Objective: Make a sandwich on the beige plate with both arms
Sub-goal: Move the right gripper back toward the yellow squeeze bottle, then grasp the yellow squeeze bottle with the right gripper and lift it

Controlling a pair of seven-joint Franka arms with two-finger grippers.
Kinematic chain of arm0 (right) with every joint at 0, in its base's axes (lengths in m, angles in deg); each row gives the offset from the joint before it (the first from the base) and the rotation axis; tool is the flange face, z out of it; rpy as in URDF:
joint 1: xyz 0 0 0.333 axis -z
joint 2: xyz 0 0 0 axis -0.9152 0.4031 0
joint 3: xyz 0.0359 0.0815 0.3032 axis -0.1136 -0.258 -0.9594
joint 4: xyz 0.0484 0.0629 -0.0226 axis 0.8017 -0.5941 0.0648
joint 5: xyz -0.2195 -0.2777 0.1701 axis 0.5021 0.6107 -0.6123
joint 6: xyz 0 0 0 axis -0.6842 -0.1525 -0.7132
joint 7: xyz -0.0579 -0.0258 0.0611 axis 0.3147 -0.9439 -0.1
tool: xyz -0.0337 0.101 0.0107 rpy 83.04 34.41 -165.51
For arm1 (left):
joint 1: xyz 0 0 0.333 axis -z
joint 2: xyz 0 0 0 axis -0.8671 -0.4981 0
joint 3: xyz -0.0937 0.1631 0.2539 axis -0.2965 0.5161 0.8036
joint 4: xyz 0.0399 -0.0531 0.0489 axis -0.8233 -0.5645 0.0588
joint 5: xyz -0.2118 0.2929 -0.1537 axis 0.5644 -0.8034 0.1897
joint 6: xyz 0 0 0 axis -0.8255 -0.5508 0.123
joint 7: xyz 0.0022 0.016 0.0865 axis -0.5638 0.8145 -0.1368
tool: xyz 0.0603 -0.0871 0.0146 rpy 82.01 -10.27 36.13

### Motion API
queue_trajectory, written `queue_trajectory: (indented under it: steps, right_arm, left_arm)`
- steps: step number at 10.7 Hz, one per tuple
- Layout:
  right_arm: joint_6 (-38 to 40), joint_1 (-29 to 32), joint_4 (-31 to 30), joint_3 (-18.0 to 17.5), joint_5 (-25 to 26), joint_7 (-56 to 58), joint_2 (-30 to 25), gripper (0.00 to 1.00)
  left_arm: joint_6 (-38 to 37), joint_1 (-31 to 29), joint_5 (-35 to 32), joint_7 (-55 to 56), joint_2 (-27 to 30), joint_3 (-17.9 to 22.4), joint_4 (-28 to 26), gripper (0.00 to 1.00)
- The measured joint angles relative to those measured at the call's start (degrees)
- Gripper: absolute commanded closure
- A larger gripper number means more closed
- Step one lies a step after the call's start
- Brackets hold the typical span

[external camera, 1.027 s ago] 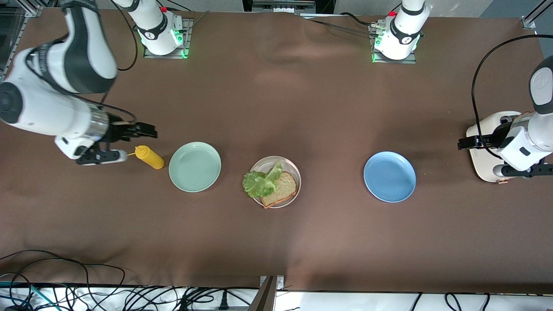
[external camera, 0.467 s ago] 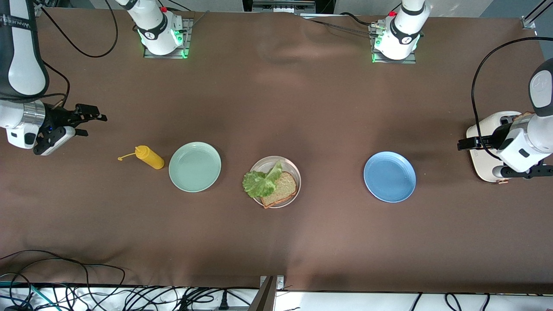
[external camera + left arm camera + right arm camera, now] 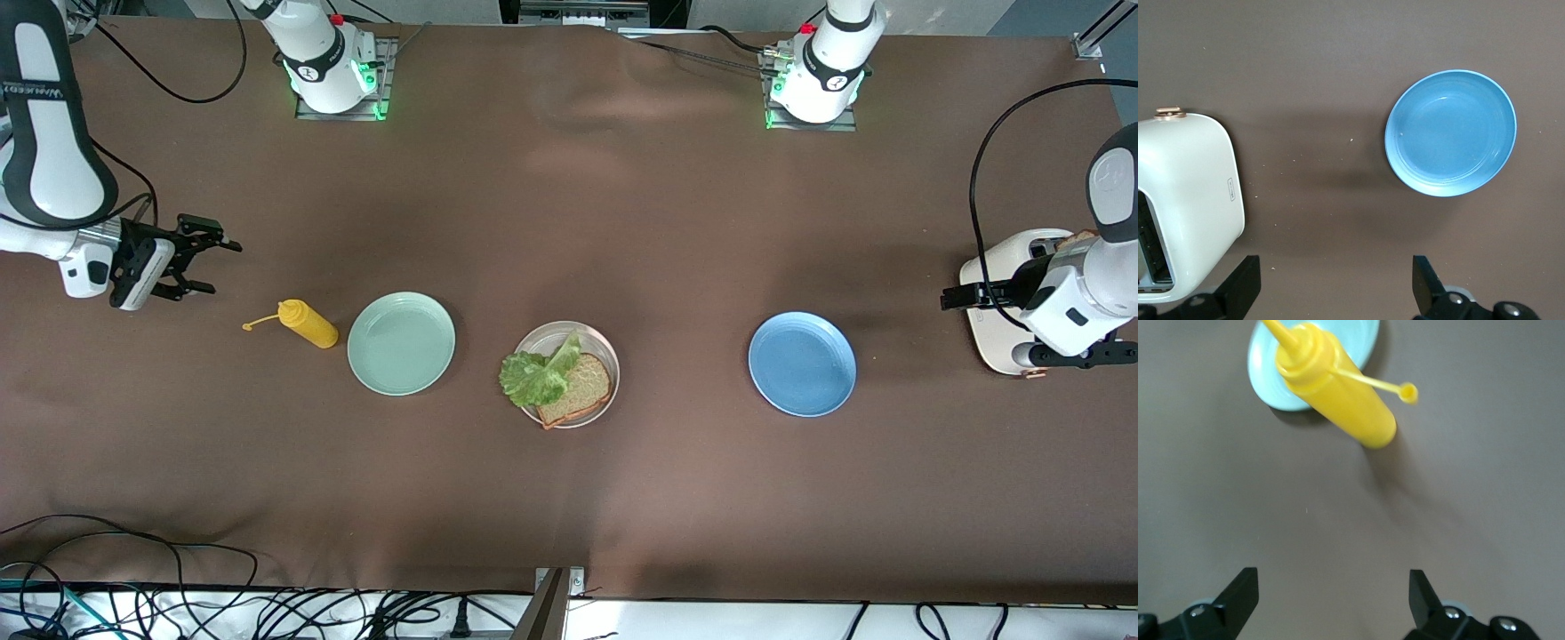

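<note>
The beige plate (image 3: 601, 348) sits mid-table, between a mint green plate and a blue one. On it lies one brown bread slice (image 3: 582, 387), with a ruffled green lettuce leaf (image 3: 533, 375) over its edge and hanging past the rim. My right gripper (image 3: 212, 264) (image 3: 1331, 600) hangs open and empty over bare cloth near the right arm's end, beside a yellow bottle. My left gripper (image 3: 991, 289) (image 3: 1336, 287) is open and empty over the toaster's edge that faces the blue plate.
The mint green plate (image 3: 401, 342) (image 3: 1365, 340) and blue plate (image 3: 802, 363) (image 3: 1450, 132) are bare. A yellow squeeze bottle (image 3: 307, 323) (image 3: 1335, 390) stands beside the mint plate, its cap dangling on a tether. A white toaster (image 3: 996, 333) (image 3: 1188, 200) sits at the left arm's end.
My right arm has drawn back from the yellow bottle toward its end of the table, gripper open throughout. The left arm has hardly moved. Plates and food are unchanged.
</note>
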Motion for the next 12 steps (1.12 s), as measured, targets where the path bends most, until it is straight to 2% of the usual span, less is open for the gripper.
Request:
queue_trajectory:
  steps: [4,6,12]
  right_arm:
    - [-0.31,1.21,-0.11,-0.19,-21.52,30.18,8.56,0.00]
    - [-0.01,1.56,-0.08,-0.25,-31.57,40.44,10.82,0.00]
    - [9.03,1.69,-0.10,-1.36,-42.65,51.50,15.19,0.00]
  left_arm:
    - [0.00,-0.02,0.00,0.00,-0.01,-0.01,0.00,0.00]
    - [0.00,-0.02,0.00,0.00,-0.12,-0.03,0.00,0.00]
    - [0.00,-0.03,0.00,0.00,-0.20,-0.10,0.00,0.00]
